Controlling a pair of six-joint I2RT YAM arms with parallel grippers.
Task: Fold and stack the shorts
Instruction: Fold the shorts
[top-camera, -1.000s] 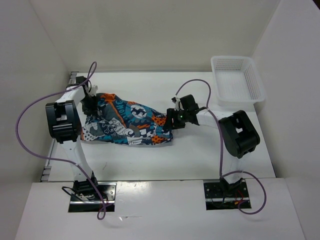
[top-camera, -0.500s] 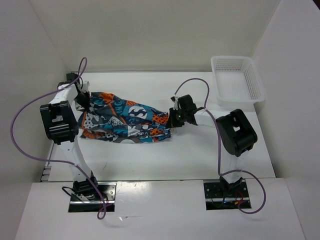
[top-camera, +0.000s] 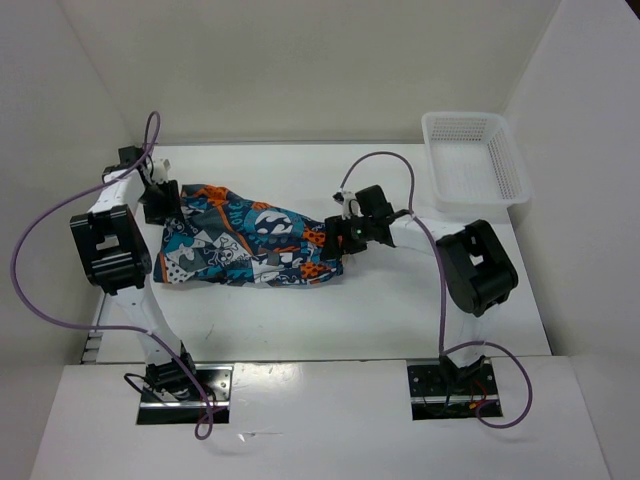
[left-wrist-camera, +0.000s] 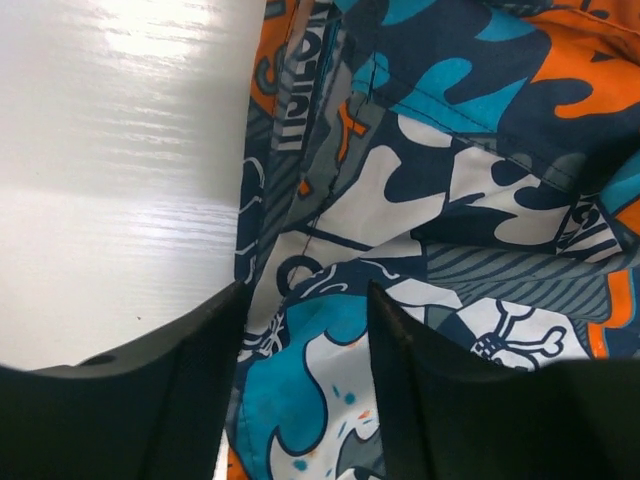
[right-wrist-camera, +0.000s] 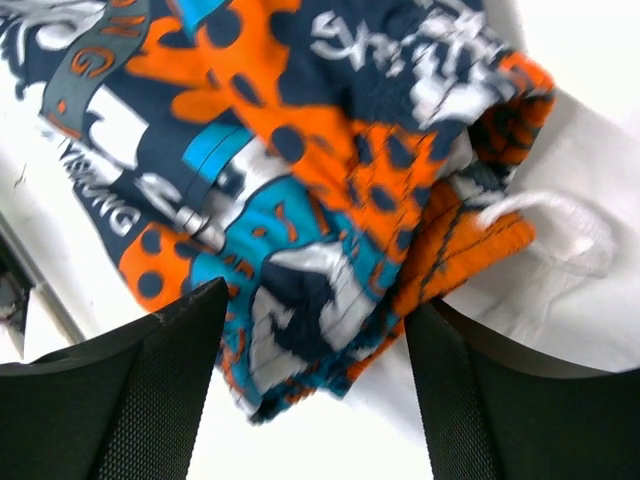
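The shorts (top-camera: 250, 235) lie stretched out left to right on the white table (top-camera: 300, 315), a busy teal, orange, white and black print. My left gripper (top-camera: 160, 205) stands at their left end, open; in the left wrist view its fingers (left-wrist-camera: 190, 380) straddle the fabric edge (left-wrist-camera: 450, 150) without pinching it. At their right end my right gripper (top-camera: 338, 232) is also open. In the right wrist view the bunched corner of the shorts (right-wrist-camera: 300, 130) sits loose between the wide-apart fingers (right-wrist-camera: 150, 400), with a white drawstring (right-wrist-camera: 560, 225) trailing to the right.
A white plastic mesh basket (top-camera: 475, 160) stands at the back right corner of the table. White walls close in the table at the left, back and right. Purple cables loop over both arms.
Both grippers held the ends of the shorts shut about a second ago and have now opened. The shorts have been drawn out longer, with the left end pulled further left.
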